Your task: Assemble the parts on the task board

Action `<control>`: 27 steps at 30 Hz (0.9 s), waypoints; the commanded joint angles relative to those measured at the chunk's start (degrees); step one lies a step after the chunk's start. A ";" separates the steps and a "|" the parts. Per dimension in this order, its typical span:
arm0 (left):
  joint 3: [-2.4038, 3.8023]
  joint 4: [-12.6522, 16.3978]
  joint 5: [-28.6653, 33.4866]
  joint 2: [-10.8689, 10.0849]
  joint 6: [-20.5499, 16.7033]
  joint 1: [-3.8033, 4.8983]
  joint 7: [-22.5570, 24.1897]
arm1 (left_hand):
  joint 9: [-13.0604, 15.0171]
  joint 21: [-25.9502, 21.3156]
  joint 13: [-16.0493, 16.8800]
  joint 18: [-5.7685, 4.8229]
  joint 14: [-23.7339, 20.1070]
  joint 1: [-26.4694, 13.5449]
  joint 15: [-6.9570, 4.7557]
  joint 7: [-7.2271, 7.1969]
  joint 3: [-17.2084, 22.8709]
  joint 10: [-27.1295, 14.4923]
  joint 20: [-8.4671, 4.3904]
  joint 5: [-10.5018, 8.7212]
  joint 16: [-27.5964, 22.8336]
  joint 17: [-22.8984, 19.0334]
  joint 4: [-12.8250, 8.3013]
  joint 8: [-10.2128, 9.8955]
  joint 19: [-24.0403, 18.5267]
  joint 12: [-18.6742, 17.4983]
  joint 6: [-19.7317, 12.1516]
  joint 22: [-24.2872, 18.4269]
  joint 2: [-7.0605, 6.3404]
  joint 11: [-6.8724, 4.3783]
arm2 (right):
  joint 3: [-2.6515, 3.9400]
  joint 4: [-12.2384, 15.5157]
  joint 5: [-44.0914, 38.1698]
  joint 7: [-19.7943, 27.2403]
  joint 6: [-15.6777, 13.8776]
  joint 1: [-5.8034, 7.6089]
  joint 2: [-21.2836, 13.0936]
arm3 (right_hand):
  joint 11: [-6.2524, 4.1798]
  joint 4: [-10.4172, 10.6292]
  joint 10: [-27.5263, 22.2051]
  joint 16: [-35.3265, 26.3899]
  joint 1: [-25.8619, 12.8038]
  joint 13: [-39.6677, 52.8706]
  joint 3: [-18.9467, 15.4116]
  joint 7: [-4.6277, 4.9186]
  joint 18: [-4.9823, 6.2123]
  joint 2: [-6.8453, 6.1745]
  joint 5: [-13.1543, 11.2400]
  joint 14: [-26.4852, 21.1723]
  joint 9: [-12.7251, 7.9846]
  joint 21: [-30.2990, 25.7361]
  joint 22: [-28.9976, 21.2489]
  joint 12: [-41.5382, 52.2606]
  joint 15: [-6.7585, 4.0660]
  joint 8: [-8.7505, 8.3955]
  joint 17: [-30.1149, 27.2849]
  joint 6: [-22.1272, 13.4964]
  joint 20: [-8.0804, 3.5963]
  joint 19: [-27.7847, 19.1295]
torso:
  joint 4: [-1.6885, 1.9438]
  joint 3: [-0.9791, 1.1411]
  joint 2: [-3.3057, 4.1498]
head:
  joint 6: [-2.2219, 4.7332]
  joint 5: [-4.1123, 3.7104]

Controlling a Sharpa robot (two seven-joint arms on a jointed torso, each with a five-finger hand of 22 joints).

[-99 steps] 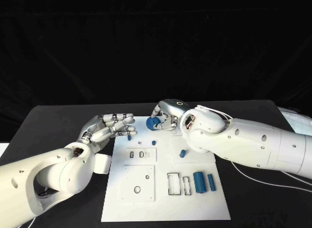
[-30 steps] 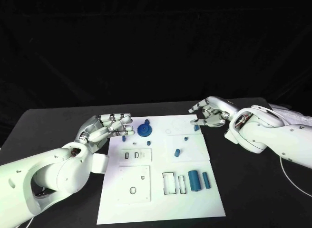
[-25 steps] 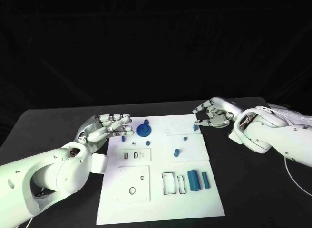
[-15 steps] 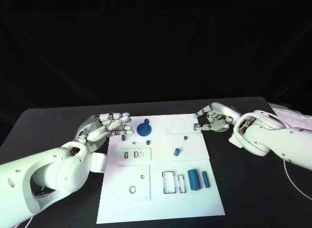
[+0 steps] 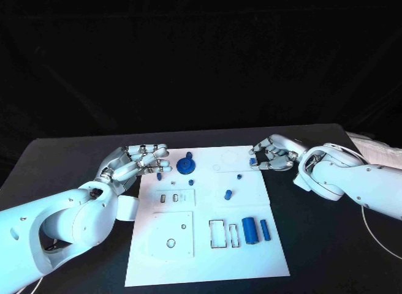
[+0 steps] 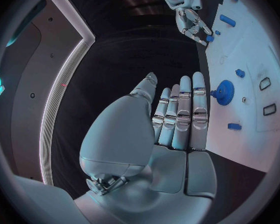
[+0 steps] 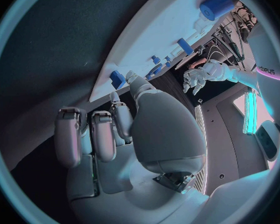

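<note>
Black table (image 5: pixel 68 153), black backdrop, and the white task board (image 5: pixel 210 245) sat in the middle with blue parts scattered on it. What mattered was the small blue peg (image 5: pixel 252 162) at the board's far right edge: the right hand (image 5: pixel 273 154) was right on it, fingertips curled down around it, though I couldn't tell whether it actually had a grip yet. Its long axis looked roughly upright, hard to say. The left hand (image 5: pixel 137 163) hung over the board's far left edge, fingers close together, holding nothing, with the blue gear (image 5: pixel 186 166) just beside it. The right hand was clearly nearer the peg, so I'd guess that was its pick.
</note>
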 commanded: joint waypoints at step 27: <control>0.04 0.04 0.11 0.09 1.06 0.06 0.22 | 0.03 -0.41 0.08 0.83 -0.16 0.22 0.24 -0.06 -0.13 -0.52 0.23 -0.23 -0.27 0.18 -0.46 -0.21 0.05 -0.17 -0.29 -0.09 0.70 0.10 | 0.01 -2.11 -1.01 -0.20 1.29 -0.51 1.91 | -1.76 -2.44 0.85 0.60 2.21 4.13 3.31 -1.92 -1.01 4.66 -2.02 4.64 0.83 0.51 0.84 0.93 -1.39 2.61 8.11 8.76 -0.98 0.40 | -0.03 0.04 -0.06 | -0.49 -0.07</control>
